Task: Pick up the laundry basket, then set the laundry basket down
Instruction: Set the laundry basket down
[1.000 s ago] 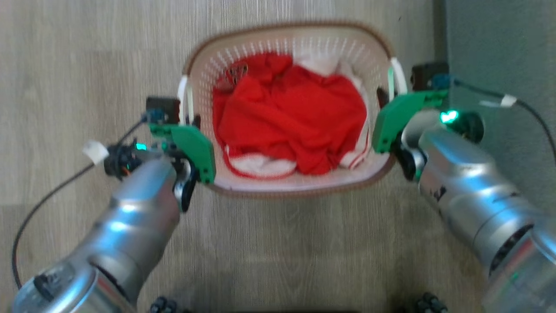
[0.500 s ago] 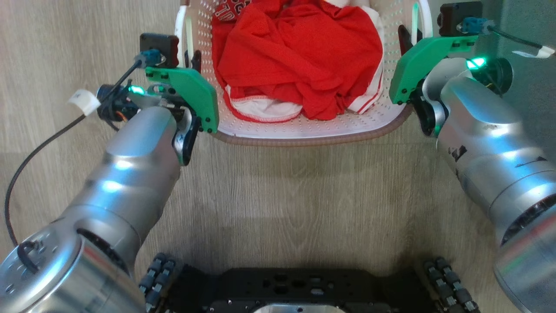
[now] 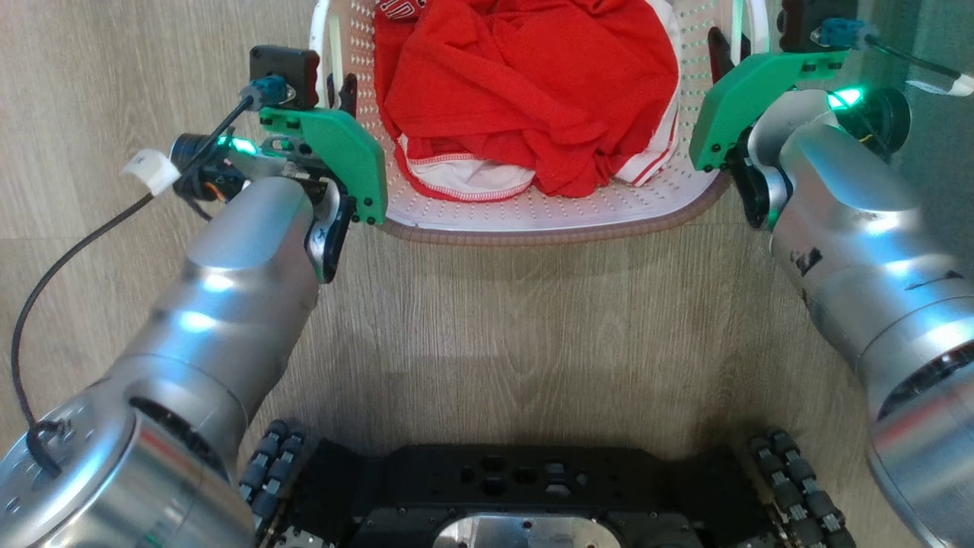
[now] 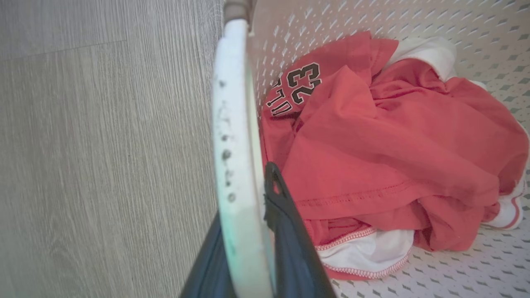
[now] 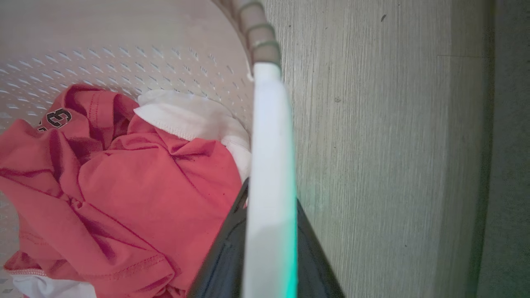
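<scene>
Laundry basket (image 3: 548, 217), perforated cream plastic

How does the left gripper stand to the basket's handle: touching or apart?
Touching. The left wrist view shows the basket's white handle running between the left gripper's two dark fingers, both pressed against it with no gap.

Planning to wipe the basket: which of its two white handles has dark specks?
The left handle, clamped by the left gripper, carries a row of dark specks; the right handle in the right gripper looks clean.
</scene>
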